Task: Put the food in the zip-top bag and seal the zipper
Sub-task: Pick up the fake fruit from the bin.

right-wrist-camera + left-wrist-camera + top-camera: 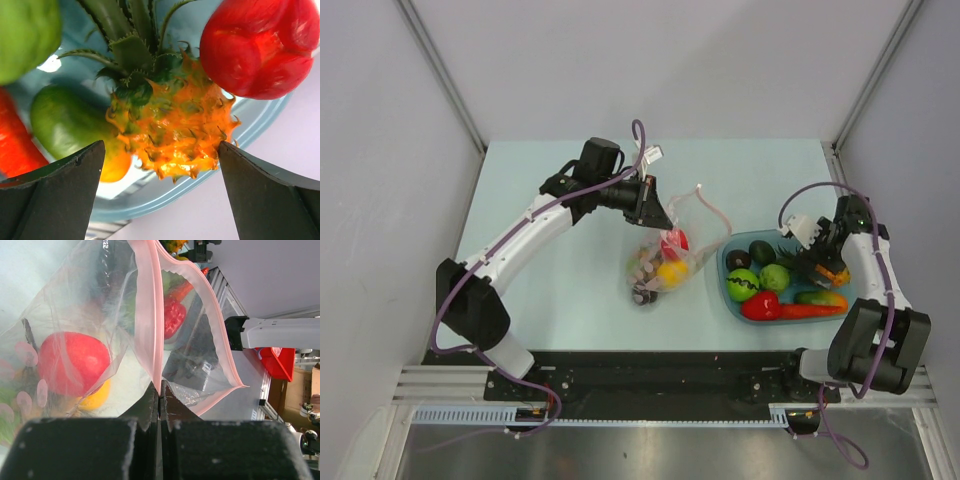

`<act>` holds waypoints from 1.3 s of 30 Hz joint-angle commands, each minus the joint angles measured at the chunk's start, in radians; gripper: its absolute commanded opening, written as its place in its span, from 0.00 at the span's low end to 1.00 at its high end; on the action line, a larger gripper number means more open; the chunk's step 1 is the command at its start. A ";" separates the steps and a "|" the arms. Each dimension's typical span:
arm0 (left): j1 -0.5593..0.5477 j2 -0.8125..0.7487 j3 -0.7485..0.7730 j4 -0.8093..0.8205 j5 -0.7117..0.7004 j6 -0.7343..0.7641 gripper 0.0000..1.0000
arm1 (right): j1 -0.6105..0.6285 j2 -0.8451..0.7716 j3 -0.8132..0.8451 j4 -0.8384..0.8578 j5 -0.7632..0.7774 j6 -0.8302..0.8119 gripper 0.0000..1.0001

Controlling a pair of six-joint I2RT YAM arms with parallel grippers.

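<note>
**Pick from the tray, seen from above and from both wrists.** The light blue tray (724,276) is the landmark. The right claw (161,145) hangs over the tray's right part with its fingers apart, and the pineapple (172,132) lies directly between them. The pineapple's long axis, crown to base, runs across the line on which the fingers close, so they would meet its shorter width. A red pepper (260,45) lies close beside the pineapple, apparently touching it, and could be nudged.

Just left of the tray, the zip-top bag (665,262) rests on the bench (540,170) and already holds red, yellow and brown pieces. The left claw (159,400) is clamped on the zipper (147,325) at the far-left side of the mouth, lifting it so that the opening gapes toward the tray. The right arm is nearer the pineapple. The judged next move is to move left past it, toward the green pieces in the tray.
</note>
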 commanded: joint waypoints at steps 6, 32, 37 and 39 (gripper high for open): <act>-0.003 0.000 0.025 -0.014 0.013 0.030 0.00 | 0.065 0.023 -0.051 0.088 0.055 -0.028 1.00; 0.006 -0.022 0.022 -0.044 0.005 0.050 0.00 | 0.248 0.051 -0.057 0.067 -0.081 -0.287 0.99; 0.011 -0.022 0.019 -0.048 0.007 0.055 0.00 | 0.252 0.101 -0.045 0.051 -0.080 -0.327 0.98; 0.013 -0.022 0.017 -0.048 0.011 0.055 0.00 | 0.254 0.113 -0.044 0.036 -0.077 -0.331 0.97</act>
